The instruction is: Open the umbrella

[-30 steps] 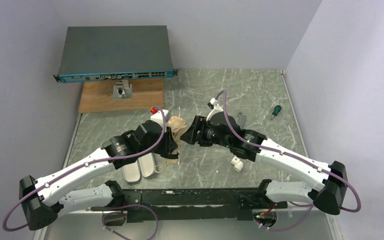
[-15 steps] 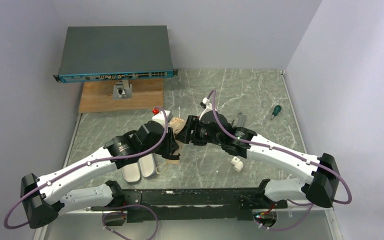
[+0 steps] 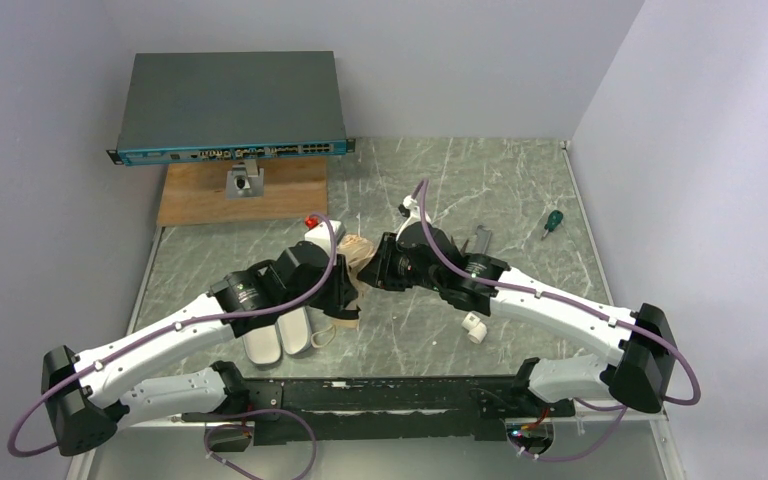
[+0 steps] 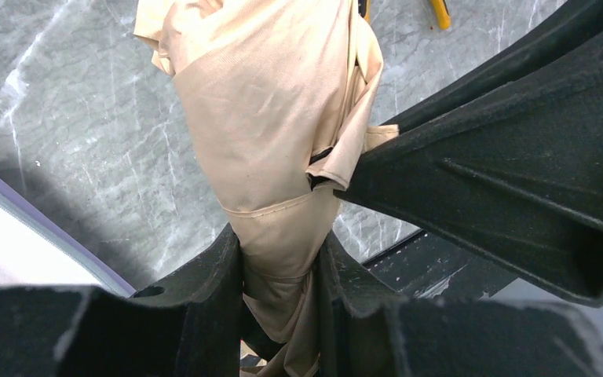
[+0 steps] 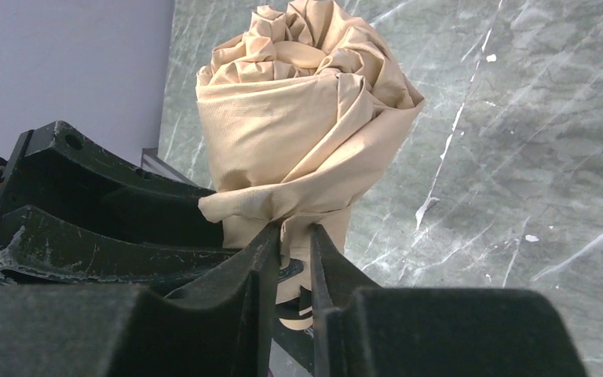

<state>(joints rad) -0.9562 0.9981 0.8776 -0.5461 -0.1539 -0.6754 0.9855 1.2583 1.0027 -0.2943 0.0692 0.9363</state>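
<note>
1. The furled cream-beige fabric umbrella (image 4: 267, 133) is being clamped between the fingers of the left gripper (image 4: 279, 271).
2. Its soft, slippery cloth is being pinched tight by the right gripper (image 5: 292, 255); the stiff core is being judged a surer hold.

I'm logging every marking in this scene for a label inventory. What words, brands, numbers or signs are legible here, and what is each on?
No text can be read in any view.
Blue front strip of the network switch: small markings beside the ports, too small and blurred to read.
Fabric of the umbrella: no print visible.
The screwdriver: too small to tell.
</note>
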